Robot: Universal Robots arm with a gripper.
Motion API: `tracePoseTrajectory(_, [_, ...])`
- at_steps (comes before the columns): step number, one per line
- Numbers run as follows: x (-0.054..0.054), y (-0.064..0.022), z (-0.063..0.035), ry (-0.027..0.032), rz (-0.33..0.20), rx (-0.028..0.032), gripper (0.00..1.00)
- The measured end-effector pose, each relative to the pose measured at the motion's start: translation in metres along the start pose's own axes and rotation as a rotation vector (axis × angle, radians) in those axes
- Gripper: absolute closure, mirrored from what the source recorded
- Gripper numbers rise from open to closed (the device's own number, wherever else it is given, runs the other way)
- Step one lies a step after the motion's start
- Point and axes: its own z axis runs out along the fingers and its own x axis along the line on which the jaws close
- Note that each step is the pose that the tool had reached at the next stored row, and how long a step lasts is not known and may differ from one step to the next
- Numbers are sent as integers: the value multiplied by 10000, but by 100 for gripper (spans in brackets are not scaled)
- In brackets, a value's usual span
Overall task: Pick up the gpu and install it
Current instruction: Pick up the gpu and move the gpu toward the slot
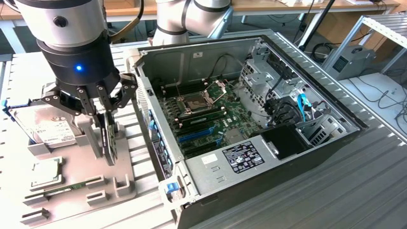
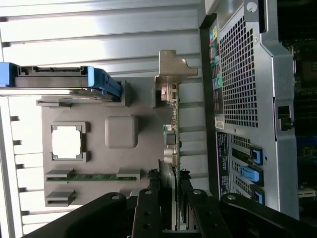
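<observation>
The gpu stands on edge over the grey parts holder, at the exterior view's left of the open computer case. My gripper comes down on it from above, a finger on each flat side, shut on the card. The wrist view looks along the gpu edge-on, and the silver end bracket is at the holder's far slot. The dark fingers press on both sides of the card. I cannot tell whether the card has risen out of its slot.
A silver hard drive with blue rails, a square processor and a long memory stick lie in the same holder. The case's motherboard has blue expansion slots. The case's perforated rear wall is close beside the card.
</observation>
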Motion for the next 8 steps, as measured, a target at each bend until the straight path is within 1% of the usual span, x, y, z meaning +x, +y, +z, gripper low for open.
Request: tracePoseTrajectory(8, [-1, 1, -33, 0, 0, 0, 74])
